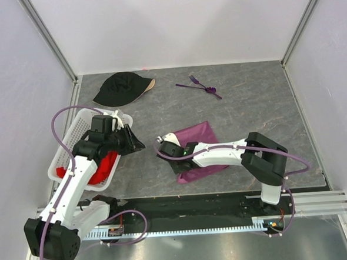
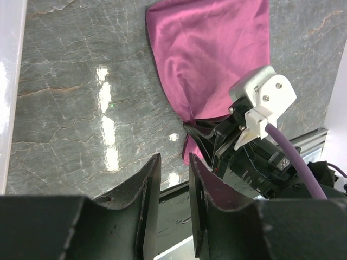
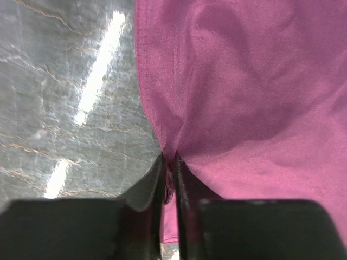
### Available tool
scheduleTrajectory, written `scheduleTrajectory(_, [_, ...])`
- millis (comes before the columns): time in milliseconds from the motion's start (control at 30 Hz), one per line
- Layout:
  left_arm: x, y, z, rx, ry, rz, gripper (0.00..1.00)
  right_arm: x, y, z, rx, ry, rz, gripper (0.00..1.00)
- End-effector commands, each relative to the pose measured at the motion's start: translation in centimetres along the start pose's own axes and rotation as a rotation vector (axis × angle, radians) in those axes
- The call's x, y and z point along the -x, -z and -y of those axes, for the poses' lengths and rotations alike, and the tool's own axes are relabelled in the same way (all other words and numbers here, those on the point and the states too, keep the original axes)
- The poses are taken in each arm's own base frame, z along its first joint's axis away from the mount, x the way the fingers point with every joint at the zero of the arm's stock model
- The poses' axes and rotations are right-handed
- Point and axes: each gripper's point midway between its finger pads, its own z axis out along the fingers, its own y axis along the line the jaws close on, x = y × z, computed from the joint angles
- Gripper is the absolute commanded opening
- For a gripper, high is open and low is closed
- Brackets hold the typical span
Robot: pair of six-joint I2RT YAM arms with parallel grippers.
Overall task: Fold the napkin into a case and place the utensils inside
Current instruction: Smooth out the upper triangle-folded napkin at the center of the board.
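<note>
the napkin (image 1: 200, 134) lies on the table (image 1: 260, 107), mostly flat, with its left edge gathered into a small ridge. the right tool (image 3: 169, 161) is down at that left edge, its two fingers drawn almost together with a thin pleat of the purple cloth pinched between them. the right arm (image 1: 222, 153) crosses over the napkin's near half to get there. the left tool (image 2: 173, 162) hangs to the left of the napkin, apart from it, tips pointed toward the cloth. its jaws stand partly apart with a narrow gap and nothing in them. the utensils (image 1: 199, 86) lie in a small crossed cluster beyond the napkin, well apart from its far edge, with a fork's tines showing at one end. beyond the napkin and to its left sits a black cap (image 1: 121, 89). left of the napkin, past the left tool, a white basket (image 1: 68, 149) holds a red cloth (image 1: 105, 166).
</note>
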Motion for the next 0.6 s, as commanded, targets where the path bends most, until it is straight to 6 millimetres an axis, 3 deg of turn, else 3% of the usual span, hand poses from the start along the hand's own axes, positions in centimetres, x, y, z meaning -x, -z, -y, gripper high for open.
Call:
scheduleTrajectory(0, [-0.3,0.1,0.8,-0.062,-0.024,-0.016,0.35,-6.0,-3.4,2.5,-0.096,0.025,-0.168,0.09])
scheduleTrajectory(67, [-0.8,-0.4,0.9,-0.083,-0.027,-0.050,0.38,-5.1,-2.9,1.2,-0.038,0.028,-0.158,0.00])
scheduleTrajectory(233, [-2.1,-2.2,1.7,-0.182,0.005,-0.137,0.50,-0.9,0.4,-2.6,0.196,-0.038,-0.050,0.00])
scheduleTrajectory(333, [-2.8,-3.5,1.6,-0.208,0.059,-0.181,0.52,1.2,2.5,-3.9,0.362,-0.117,-0.004,0.00])
scheduleTrajectory(400, [-3.2,-4.2,1.4,-0.202,0.097,-0.200,0.54,1.5,3.4,-3.7,0.441,-0.186,-0.004,0.00])
scheduleTrajectory(567, [-3.2,-5.5,1.5,-0.185,0.181,-0.184,0.77,1.6,4.5,-3.2,0.595,-0.307,0.018,0.00])
